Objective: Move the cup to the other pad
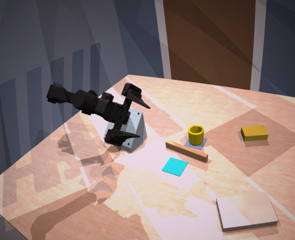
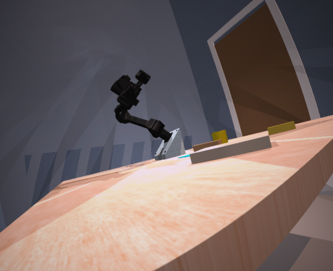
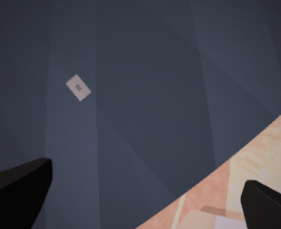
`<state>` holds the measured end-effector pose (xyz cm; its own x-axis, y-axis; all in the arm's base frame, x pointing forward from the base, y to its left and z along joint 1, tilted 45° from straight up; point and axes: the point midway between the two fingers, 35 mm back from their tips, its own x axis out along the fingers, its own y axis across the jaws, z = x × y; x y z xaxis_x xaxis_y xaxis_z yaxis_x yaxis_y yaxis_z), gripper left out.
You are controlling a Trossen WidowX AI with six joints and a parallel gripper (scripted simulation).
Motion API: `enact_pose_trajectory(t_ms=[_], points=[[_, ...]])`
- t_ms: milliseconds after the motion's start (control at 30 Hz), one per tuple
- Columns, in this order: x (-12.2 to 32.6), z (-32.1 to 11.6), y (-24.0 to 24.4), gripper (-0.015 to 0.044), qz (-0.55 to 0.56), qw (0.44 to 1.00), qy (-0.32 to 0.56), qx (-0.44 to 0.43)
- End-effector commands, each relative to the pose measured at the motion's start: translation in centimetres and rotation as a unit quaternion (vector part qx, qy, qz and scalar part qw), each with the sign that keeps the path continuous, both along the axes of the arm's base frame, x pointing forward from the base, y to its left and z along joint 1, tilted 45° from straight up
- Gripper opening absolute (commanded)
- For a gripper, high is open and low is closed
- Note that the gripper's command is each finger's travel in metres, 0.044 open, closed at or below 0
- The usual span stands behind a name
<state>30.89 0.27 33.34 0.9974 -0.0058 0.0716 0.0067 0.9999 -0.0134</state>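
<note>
- Beside the wooden bar (image 1: 186,151), on its far side, the yellow cup (image 1: 195,134) stands upright on a grey-blue pad (image 1: 202,145); I cannot see the marbles from any view.
- On the near side of the bar lies the cyan pad (image 1: 175,166), judged to be the target. The bar runs between the two pads, so the cup likely has to be lifted over it, not slid.
- Gripper (image 1: 140,119) sits well apart from the cup, raised above the grey wedge mount (image 1: 136,129), fingers spread wide and holding nothing. Wrist view shows mostly wall, with only a strip of surface (image 3: 268,153) at the lower right.
- Task judged not yet begun: cup untouched on its start pad.
- Room: open surface lies between mount and cup. The ochre block (image 1: 254,133) is well beyond the bar, the pale slab (image 1: 246,210) well nearer the camera; neither crowds the path.
- Risk, as judgement: tilting the cup while clearing the bar could spill the marbles.
</note>
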Motion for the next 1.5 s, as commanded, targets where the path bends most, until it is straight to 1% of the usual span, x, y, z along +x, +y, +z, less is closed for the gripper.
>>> enact_pose_trajectory(t_ms=[0, 33, 133, 267, 433, 600, 733, 833, 967, 1067, 1167, 1467], points=[[0.2, -0.2, 0.1, 0.0374, 0.000, 1.000, 0.006, 0.006], [0.7, -0.9, 0.2, 0.0348, 0.001, 0.999, 0.022, 0.024], [3.3, -4.8, 1.4, 0.0269, -0.006, 0.986, 0.115, 0.117], [5.7, -10.7, 3.4, 0.0167, -0.048, 0.944, 0.236, 0.226], [6.8, -18.3, 5.6, 0.0167, -0.150, 0.866, 0.355, 0.318], [5.9, -25.1, 7.2, 0.0167, -0.279, 0.786, 0.420, 0.358], [4.6, -29.6, 8.4, 0.0167, -0.375, 0.736, 0.436, 0.356], [3.2, -32.7, 9.0, 0.0167, -0.447, 0.706, 0.431, 0.341], [1.1, -36.4, 9.6, 0.0167, -0.537, 0.679, 0.397, 0.306], [-0.6, -38.3, 9.2, 0.0167, -0.597, 0.666, 0.344, 0.286], [-1.3, -39.0, 9.0, 0.0167, -0.618, 0.664, 0.318, 0.277], [-1.2, -39.1, 9.1, 0.0167, -0.618, 0.664, 0.318, 0.277]])
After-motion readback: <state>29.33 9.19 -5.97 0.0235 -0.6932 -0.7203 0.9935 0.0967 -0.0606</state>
